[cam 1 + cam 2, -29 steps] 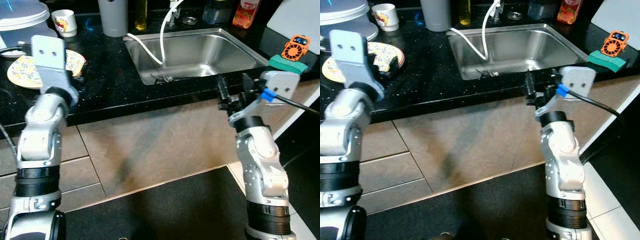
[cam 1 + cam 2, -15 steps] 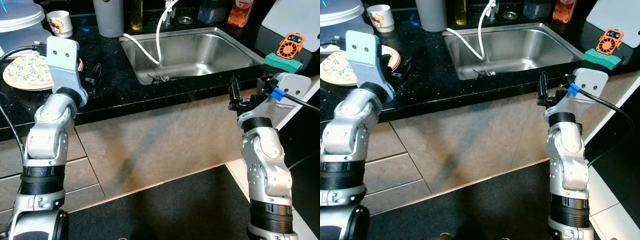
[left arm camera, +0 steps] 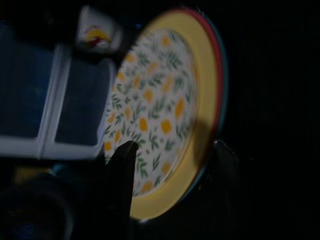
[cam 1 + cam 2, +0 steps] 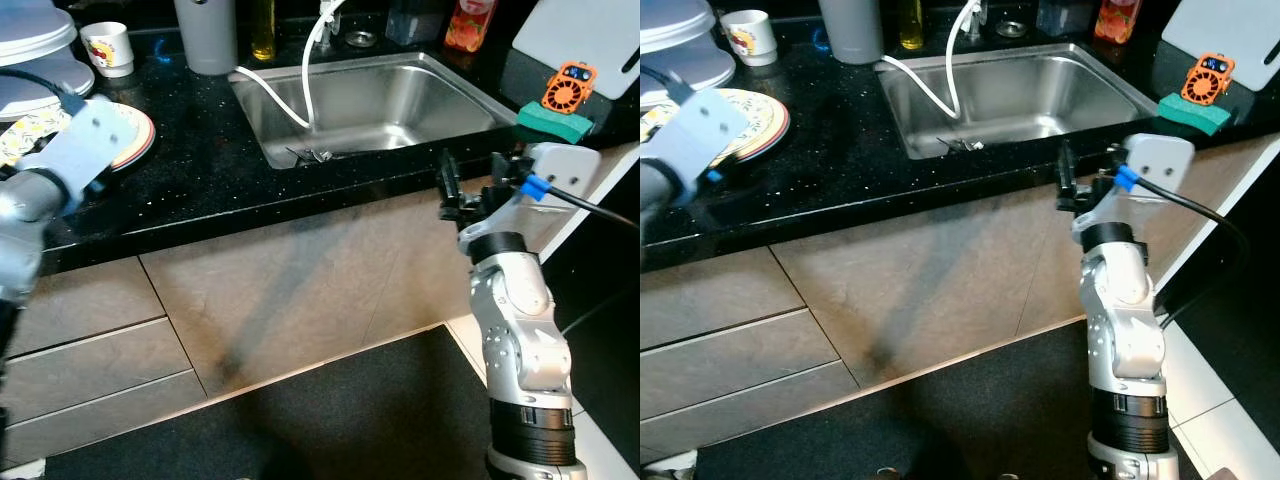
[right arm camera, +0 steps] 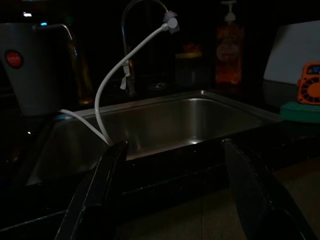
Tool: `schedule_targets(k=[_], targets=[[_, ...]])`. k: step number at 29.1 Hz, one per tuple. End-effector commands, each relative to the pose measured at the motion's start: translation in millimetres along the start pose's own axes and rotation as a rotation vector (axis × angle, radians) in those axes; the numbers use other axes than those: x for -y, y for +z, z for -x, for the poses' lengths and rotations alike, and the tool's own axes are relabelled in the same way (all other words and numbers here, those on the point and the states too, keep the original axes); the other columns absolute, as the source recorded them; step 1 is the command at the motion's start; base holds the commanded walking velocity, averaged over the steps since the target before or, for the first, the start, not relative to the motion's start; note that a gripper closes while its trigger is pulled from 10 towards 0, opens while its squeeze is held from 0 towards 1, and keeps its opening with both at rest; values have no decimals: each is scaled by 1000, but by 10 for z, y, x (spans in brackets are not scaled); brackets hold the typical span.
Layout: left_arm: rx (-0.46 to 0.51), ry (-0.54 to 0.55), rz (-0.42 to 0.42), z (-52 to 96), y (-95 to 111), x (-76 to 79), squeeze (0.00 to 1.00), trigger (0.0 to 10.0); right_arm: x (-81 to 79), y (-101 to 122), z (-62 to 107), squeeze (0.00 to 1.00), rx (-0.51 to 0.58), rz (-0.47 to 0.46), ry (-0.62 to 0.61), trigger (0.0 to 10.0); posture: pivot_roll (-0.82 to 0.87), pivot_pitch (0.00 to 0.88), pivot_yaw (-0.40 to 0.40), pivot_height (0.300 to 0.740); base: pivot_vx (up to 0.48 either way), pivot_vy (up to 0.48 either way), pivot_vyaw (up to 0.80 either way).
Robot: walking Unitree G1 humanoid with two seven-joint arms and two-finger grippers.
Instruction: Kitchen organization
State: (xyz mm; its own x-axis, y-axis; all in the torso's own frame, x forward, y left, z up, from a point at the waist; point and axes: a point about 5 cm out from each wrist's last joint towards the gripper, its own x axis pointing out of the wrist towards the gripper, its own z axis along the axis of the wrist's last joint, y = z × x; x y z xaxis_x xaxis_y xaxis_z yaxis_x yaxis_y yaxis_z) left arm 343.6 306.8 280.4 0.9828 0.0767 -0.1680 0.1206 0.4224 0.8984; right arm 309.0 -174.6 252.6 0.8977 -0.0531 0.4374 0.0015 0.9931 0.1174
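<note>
steel sink [image 4: 400, 95] holding cutlery [image 4: 308, 154], both grippers spread empty, left gripper [image 3: 172, 160] over floral plate [image 3: 165, 105]

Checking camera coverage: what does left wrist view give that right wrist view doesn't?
Left wrist alone: the floral plate with open left gripper fingers astride its near rim, the white cup, a pale container. Right wrist alone: the sink, white hose, faucet, orange bottle, green sponge, with the open right gripper before the counter edge. Both: black countertop.
</note>
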Motion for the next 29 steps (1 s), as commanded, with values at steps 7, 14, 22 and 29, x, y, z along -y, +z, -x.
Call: schedule_targets(k=[7, 14, 22, 29], targets=[[-8, -131, -201, -93, -63, 204, 329, 10000, -67, 13, 8, 0, 6, -26, 22, 10000, 141, 128, 30, 740, 0, 0, 0], [-2, -149, -283, -197, 7, 292, 0, 10000, -93, 18, 4, 0, 4, -35, 37, 10000, 140, 139, 32, 740, 0, 0, 0], [-21, -141, -289, -376, 30, 443, 0, 10000, -659, -80, 76, 0, -61, -83, 465, 10000, 134, 138, 32, 740, 0, 0, 0], [-49, -150, -295, -452, 7, 566, 0, 0, -839, -75, 133, 0, -71, -65, 649, 10000, 129, 130, 28, 740, 0, 0, 0]])
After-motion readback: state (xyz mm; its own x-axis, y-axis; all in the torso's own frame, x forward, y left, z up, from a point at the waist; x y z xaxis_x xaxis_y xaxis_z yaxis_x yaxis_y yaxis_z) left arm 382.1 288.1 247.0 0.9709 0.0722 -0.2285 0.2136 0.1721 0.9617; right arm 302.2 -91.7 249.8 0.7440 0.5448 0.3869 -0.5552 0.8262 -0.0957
